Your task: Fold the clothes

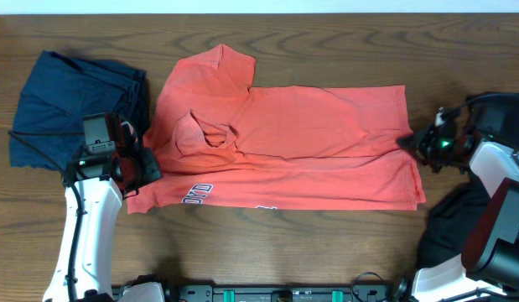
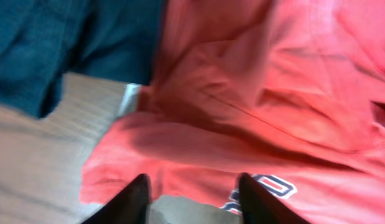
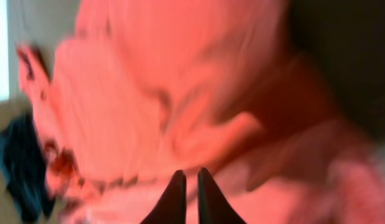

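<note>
Coral-red cotton fills the middle of the wooden table (image 1: pixel 326 252): the T-shirt (image 1: pixel 309 143) lies lengthwise from nine to three o'clock, one long side apparently laid over the other, so that the white lettering (image 1: pixel 198 195) shows only along the hem at seven o'clock; one sleeve pokes out towards eleven. The navy garment (image 1: pixel 66 101) sits bunched at ten o'clock and the black garment (image 1: pixel 448 226) at four o'clock, both parked, I judge, to leave the shirt its own working room. I have the arms at opposite ends, which suits a fold carried along the whole length; the left gripper (image 2: pixel 192 186) hangs over the shirt's corner at eight o'clock, jaws standing apart with hem and bare wood between them and nothing pinched; the right gripper (image 3: pixel 191 177) is at the three o'clock edge, jaws closed almost to touching; its wrist view is too blurred for me to tell whether any cloth is caught between them.
</note>
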Controlling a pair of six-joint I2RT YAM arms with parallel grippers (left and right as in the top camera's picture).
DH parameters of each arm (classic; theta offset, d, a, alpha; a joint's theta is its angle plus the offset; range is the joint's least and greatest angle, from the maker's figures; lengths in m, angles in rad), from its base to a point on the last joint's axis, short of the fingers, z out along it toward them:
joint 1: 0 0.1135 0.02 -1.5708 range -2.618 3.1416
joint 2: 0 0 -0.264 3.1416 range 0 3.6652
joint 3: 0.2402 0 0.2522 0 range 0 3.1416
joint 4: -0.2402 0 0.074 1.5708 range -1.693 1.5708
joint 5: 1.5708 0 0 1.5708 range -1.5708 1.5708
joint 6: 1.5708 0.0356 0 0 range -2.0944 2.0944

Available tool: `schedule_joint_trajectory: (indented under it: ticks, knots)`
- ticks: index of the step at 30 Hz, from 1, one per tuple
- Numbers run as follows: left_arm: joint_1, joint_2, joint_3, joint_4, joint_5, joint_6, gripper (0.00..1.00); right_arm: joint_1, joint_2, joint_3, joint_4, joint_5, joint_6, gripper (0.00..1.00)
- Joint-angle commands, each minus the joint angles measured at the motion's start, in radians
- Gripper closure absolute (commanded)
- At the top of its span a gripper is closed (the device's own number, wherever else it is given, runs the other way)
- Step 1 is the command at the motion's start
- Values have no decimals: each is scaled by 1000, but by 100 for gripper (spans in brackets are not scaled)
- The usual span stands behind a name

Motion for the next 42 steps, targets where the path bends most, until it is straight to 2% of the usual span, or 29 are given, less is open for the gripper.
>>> schedule_joint_trajectory:
  ticks: [1,4,7,11,17,21,26,29,34,38,42]
  knots:
    - [6,-6,20,8,79,35,66,84,-11,11,-95,-14,-134,97]
    - [4,-6,20,7,104,37,72,172,-11,1,-156,178,-126,97]
    - [-11,-6,20,7,167,69,76,253,-11,-25,-125,296,-50,97]
    - [-57,-6,20,7,247,122,78,338,-9,-71,-3,301,26,96]
    - [-165,-6,20,8,252,189,78,414,24,-98,99,316,113,95]
    - [-226,-6,17,16,232,210,79,436,29,-98,193,313,112,97]
    - [-276,15,16,26,226,210,79,415,21,-74,342,191,75,98]
    - [-301,39,16,25,226,210,79,397,1,-38,293,76,-19,96]
    - [-354,88,16,28,226,210,78,420,-42,-11,40,38,-126,96]
    - [-389,134,16,49,226,211,78,477,-36,-24,-101,150,-136,98]
    - [-413,175,16,65,226,210,78,528,-34,-69,-81,285,-92,97]
